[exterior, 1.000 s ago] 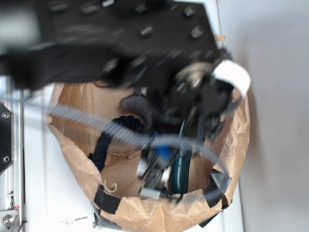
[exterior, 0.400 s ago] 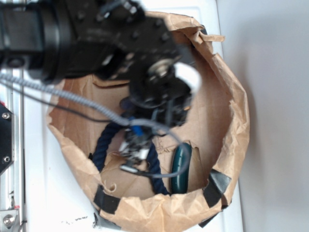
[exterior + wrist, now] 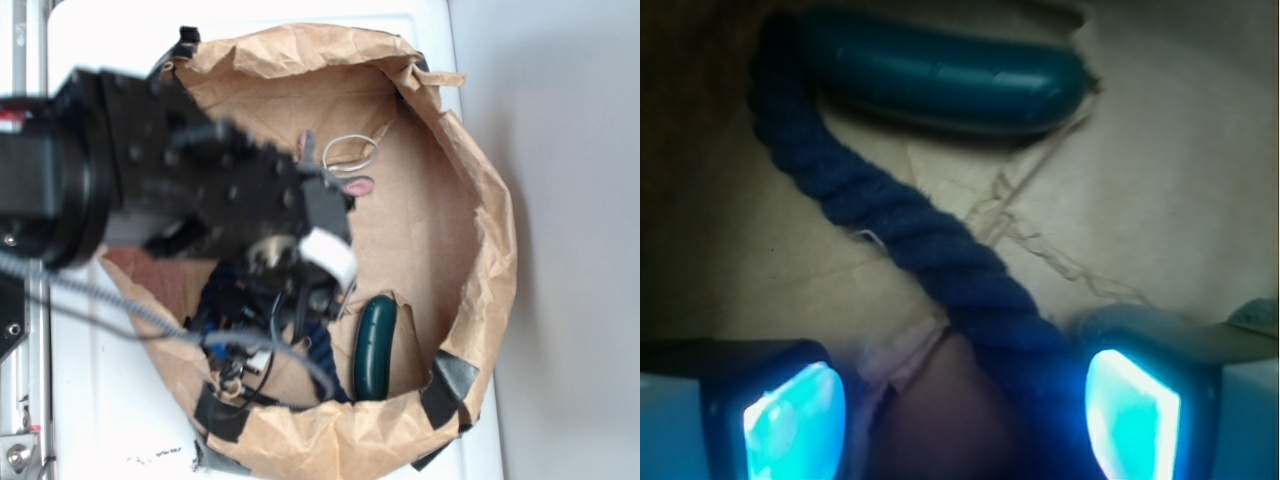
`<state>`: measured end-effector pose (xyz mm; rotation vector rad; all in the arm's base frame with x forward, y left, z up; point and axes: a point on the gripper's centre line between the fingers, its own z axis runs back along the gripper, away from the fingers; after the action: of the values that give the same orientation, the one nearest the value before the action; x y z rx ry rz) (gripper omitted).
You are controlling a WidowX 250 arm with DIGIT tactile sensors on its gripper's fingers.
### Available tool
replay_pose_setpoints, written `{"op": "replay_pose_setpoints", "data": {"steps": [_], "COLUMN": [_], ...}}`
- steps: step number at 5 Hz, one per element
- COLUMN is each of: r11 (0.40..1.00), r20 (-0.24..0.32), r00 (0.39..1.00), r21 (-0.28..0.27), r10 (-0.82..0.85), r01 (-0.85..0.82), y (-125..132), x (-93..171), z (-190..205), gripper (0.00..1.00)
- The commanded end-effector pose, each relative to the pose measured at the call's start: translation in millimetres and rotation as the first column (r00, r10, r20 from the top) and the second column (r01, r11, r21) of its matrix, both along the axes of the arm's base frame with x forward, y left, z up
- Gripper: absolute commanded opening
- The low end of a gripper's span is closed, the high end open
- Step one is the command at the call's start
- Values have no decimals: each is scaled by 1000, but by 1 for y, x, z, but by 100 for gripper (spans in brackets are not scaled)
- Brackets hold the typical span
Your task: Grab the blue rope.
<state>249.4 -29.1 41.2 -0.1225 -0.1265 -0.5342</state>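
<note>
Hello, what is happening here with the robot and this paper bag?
The robot's gripper is down inside a brown paper bag, open, with the blue rope running between its fingers. It has not closed on the rope yet. A dark green cucumber-shaped toy lies just beyond the rope on the bag floor.

**Bright outside, dim and blue-lit at the wrist**

From my exterior view the light is even and strong — the white table nearly washes out, and the arm is smeared by blur at its edges. My wrist view is dim, warm-shadowed at the top corners; the gripper pads glow cyan, overexposed. The blue rope stays fairly sharp — the near foreground is soft.
</note>
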Motion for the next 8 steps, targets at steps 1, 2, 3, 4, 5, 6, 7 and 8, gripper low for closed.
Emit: {"op": "replay_pose_setpoints", "data": {"steps": [1,2,3,4,5,6,7,8], "r11": [999,999,999,999,992,984,975,955], "r20": [29,48,64,46,55,52,16,35], "r00": [1000,999,998,998,991,985,979,955], "r21": [36,31,27,-6,-39,-71,-96,-59], "r10": [10,22,25,35,120,166,202,294], "r01": [-11,-23,-27,-35,-118,-162,-199,-292], "y": [-17,-15,-12,-10,-2,9,19,22], "x": [2,0,-2,-5,-9,-17,-15,-12], "z": [-20,-23,-27,-10,31,64,95,114], "gripper": [0,0,0,0,0,0,0,0]}}
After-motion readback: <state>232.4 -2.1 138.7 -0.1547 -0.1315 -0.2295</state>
